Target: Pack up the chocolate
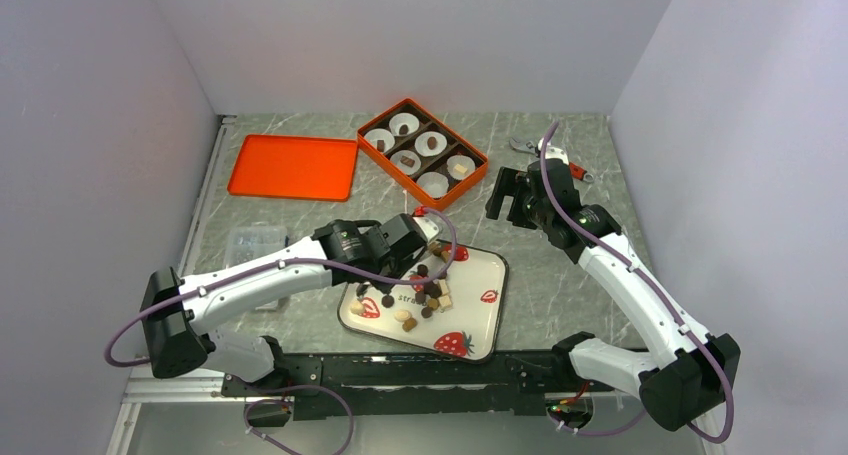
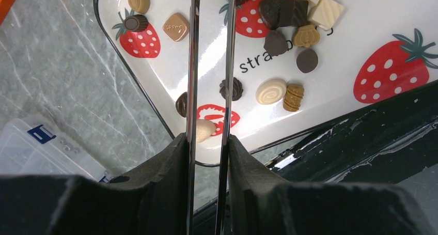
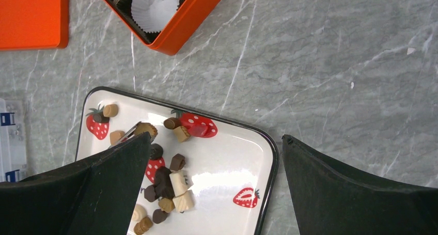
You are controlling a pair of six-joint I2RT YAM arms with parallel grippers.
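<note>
Lid [image 1: 293, 166] lies flat at far left of the desk [image 3: 335, 64], apart from the box. That leaves the box open for loading.

Left pincer [image 2: 206, 144]: narrow, clamped on tweezers [image 2: 192, 64]. Likely reason: each piece is far smaller than the fingers, so a fine tool is needed. The blades reach out over the tray [image 1: 470, 287] with a slim gap between them. Their tips run out of the wrist view, so I cannot tell if they hold a piece.

Chocolate [image 2: 279, 13]: loose on the tray, mostly clustered to the right of the blades. One cream piece lies directly under the blades, near the fingers, and two dark pieces lie just beside them.

Box [image 3: 196, 18]: beyond the tray, with six cups [image 1: 432, 183]. Five hold a piece and one is empty. Judgement: packing is nearly done.

Right pincer [image 3: 216, 137]: wide, empty, hovering between box and tray, well clear of the chocolate.
</note>
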